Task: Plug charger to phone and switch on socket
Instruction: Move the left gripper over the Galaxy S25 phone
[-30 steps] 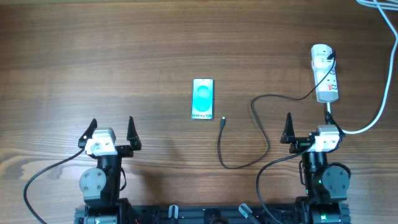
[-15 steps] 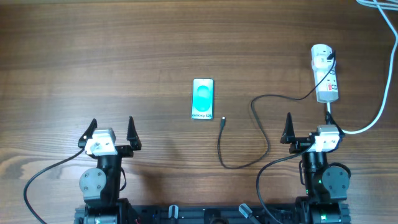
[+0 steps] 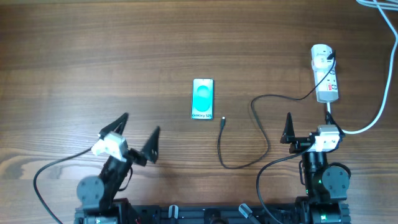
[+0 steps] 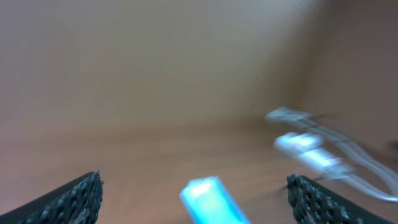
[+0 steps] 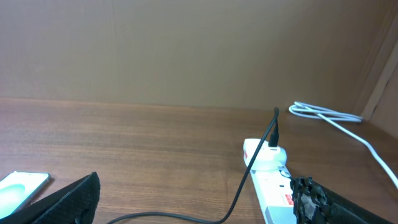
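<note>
Phone (image 3: 203, 99) on brown wood-grain table (image 3: 93, 50), plain tan backdrop (image 5: 186, 50) beyond.

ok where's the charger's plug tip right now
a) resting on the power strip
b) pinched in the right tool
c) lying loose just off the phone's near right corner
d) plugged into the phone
c: in the overhead view the charger's plug tip lies loose beside the phone, with a gap of bare wood between them.
</note>
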Motion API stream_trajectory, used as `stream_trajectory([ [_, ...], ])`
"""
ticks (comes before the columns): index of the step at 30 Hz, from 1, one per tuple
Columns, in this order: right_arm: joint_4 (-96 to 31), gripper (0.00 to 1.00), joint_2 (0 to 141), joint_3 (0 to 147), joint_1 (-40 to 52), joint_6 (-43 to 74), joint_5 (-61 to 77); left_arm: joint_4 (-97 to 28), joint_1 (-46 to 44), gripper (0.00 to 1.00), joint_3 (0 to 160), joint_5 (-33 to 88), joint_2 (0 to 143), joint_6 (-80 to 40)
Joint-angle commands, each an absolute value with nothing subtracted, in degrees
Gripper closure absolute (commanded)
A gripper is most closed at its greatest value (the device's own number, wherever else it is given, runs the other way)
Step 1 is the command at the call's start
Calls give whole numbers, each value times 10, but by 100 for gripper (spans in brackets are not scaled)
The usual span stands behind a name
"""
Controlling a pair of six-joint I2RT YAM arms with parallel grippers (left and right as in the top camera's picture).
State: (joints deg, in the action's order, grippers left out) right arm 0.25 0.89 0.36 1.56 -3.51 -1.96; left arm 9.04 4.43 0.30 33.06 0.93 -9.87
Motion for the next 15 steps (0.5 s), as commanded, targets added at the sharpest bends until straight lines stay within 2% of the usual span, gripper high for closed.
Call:
stream_trajectory([
  [1,5,0,6,3,13,-29,-15,257,47,0,3,489,4,-143],
  [3,5,0,6,3,13,-29,-15,347,47,0,3,466,4,-149],
  [4,5,0,6,3,13,-29,-15,384,47,0,6,413,4,-176],
  [7,5,0,6,3,13,-29,-15,336,47,0,49,343,4,-190],
  [11,5,0,6,3,13,-29,-15,8,47,0,251,270,85,-172],
  [13,5,0,6,3,13,-29,-15,-184,47,0,399,243,206,-149],
  [15,5,0,6,3,13,-28,-15,-358,47,0,563,284,361,-118],
])
